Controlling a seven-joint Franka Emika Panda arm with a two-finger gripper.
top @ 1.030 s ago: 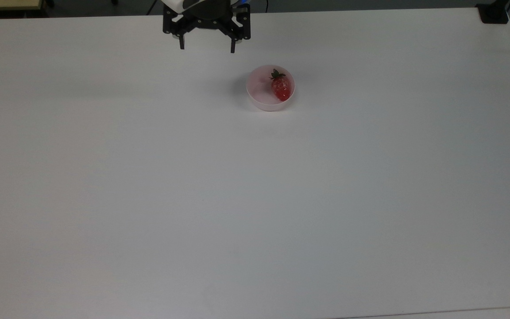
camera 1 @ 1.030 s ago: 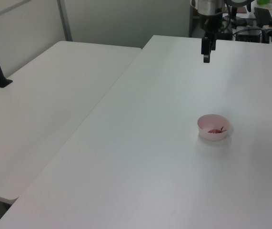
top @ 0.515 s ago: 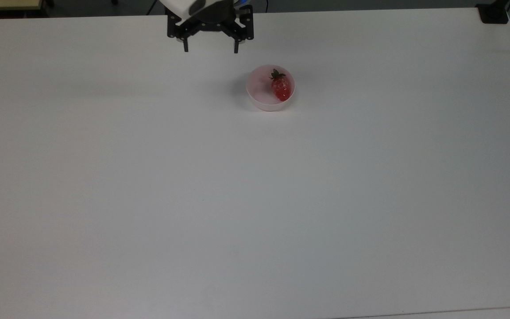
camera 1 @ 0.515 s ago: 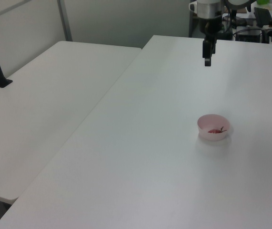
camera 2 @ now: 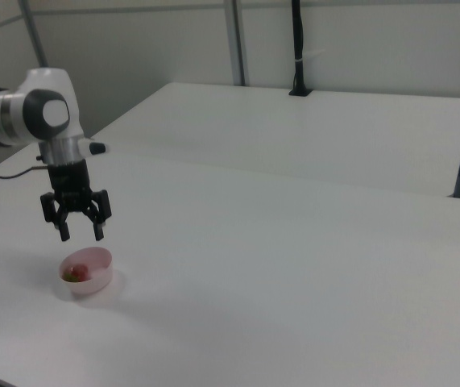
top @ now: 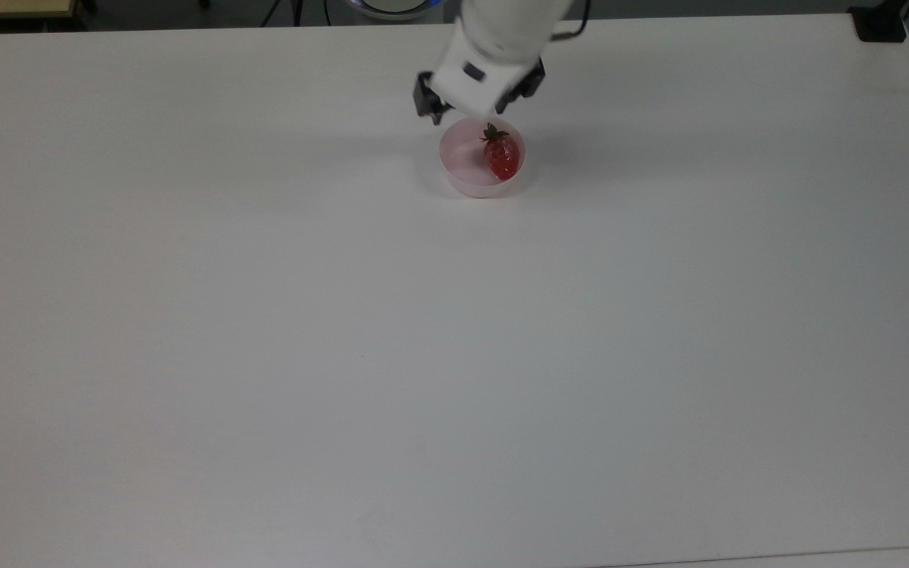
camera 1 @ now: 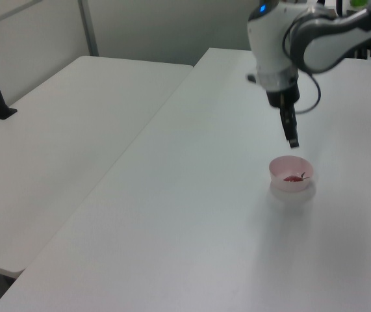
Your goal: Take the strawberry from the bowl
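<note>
Strawberry (top: 501, 157) is your target, but start with the biggest thing: the white table (top: 454, 355) is spreading across the whole top view, and in the right view a second white table (camera 2: 310, 129) is sitting behind it, toward 12 o'clock, with a black post (camera 2: 297, 48) standing at its far edge

Your white arm (camera 1: 282, 45) is reaching in from 12 o'clock in the top view and is hanging its black gripper (camera 2: 80, 235) over the bowl. In the right view you are seeing the two fingers (camera 2: 64, 232) spread apart with nothing between them, poised just above the bowl's rim and not touching it. In the left view the fingertips are pointing down at 12 o'clock of the bowl

The pale pink bowl (top: 461, 173) is resting on the table, at about 12 o'clock from the top view's centre, well up the frame

The strawberry is lying inside the bowl, toward its 3 o'clock side in the top view, with its green leafy top pointing to 12 o'clock and its red tip to 6 o'clock. In the left view (camera 1: 294, 178) and right view (camera 2: 74, 272) you are catching it low against the bowl's floor
</note>
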